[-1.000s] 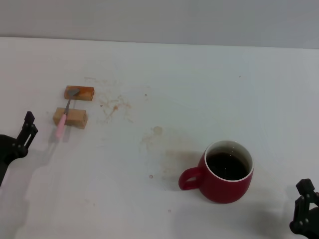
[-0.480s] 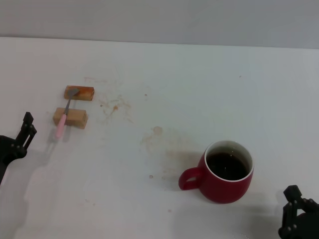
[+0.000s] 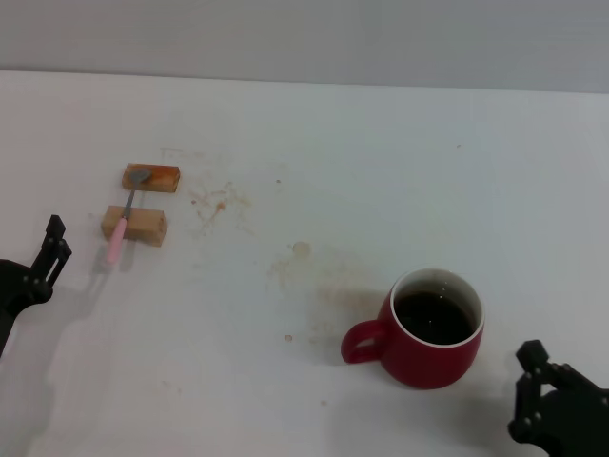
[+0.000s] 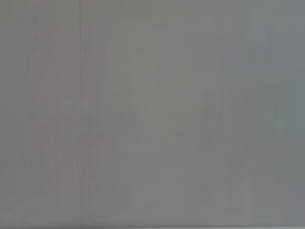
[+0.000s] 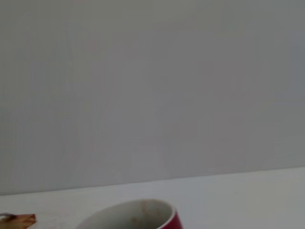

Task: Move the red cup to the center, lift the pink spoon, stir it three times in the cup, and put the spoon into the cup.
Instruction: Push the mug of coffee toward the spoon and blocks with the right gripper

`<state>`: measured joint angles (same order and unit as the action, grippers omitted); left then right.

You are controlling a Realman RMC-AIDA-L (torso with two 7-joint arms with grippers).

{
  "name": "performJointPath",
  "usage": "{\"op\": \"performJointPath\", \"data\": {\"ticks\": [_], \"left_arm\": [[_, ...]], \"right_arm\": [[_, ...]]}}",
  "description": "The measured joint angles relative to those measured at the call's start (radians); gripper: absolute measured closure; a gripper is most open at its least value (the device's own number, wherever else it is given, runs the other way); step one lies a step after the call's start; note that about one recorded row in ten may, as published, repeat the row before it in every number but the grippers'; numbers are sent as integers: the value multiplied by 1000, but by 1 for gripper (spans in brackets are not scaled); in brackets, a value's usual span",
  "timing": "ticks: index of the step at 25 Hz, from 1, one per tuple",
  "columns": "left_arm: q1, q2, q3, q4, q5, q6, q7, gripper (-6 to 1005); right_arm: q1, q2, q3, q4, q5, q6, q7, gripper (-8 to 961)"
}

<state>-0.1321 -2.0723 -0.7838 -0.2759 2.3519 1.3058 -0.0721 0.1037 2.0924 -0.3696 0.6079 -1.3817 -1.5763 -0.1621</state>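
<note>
The red cup (image 3: 433, 328) stands at the front right of the white table, handle pointing left, dark liquid inside. Its white-rimmed top edge also shows in the right wrist view (image 5: 138, 213). The pink spoon (image 3: 121, 227) lies at the far left across two tan blocks, its metal bowl on the far block and its pink handle over the near one. My right gripper (image 3: 535, 395) is at the front right corner, just right of and nearer than the cup, not touching it. My left gripper (image 3: 48, 255) is at the left edge, a short way left of the spoon's handle.
Two tan blocks (image 3: 150, 177) (image 3: 135, 226) hold up the spoon; one block's end shows in the right wrist view (image 5: 21, 220). Brown stains (image 3: 301, 250) mark the table's middle. The left wrist view shows only a plain grey surface.
My right gripper has moved left along the front edge toward the cup. The left gripper has barely shifted. Cup and spoon have not moved.
</note>
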Motion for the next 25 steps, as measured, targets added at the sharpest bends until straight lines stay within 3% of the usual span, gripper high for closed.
{"op": "performJointPath", "data": {"ticks": [25], "left_arm": [[-8,2,-1,-1,-8,7,0,183]], "right_arm": [[145,0,7,-18,-2,115,9,952]]}}
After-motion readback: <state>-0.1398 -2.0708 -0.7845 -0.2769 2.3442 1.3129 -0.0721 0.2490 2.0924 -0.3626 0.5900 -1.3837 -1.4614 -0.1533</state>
